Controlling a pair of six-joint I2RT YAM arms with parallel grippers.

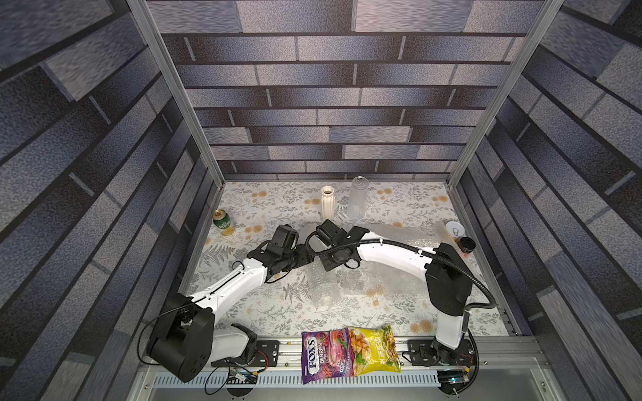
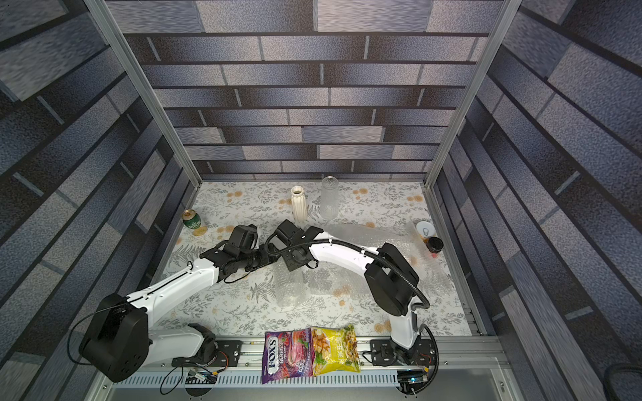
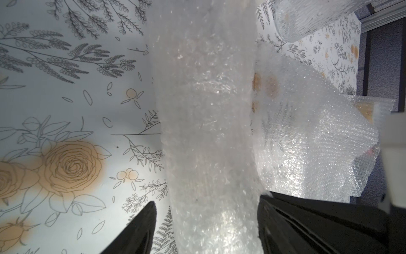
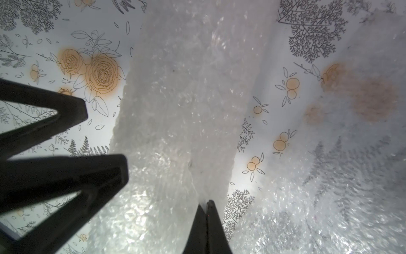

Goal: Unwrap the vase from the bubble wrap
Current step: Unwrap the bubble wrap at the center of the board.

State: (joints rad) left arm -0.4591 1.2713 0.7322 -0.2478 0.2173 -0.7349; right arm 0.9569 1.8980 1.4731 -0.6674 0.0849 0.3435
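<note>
A long roll of bubble wrap point(image 1: 322, 290) point(image 3: 208, 110) lies in the middle of the table, and what it holds is hidden by the layers. My left gripper point(image 3: 206, 200) stands open astride one end of the roll: one finger point(image 3: 276, 220) touches the wrap, while the other finger point(image 3: 145, 224) is a little way off it. My right gripper point(image 4: 206, 203) is shut on a raised fold of the bubble wrap point(image 4: 186, 110) on the same roll, close beside the left fingers point(image 4: 103, 173). In both top views the two wrists meet over the roll's far end.
A white ribbed vase point(image 1: 327, 206) and a clear glass vase point(image 1: 359, 201) stand bare at the back. Loose bubble wrap sheets point(image 1: 392, 281) lie to the right. There are also a green can point(image 1: 221, 219), a white can point(image 1: 455, 230), a dark jar point(image 1: 466, 244) and two snack bags point(image 1: 351, 354).
</note>
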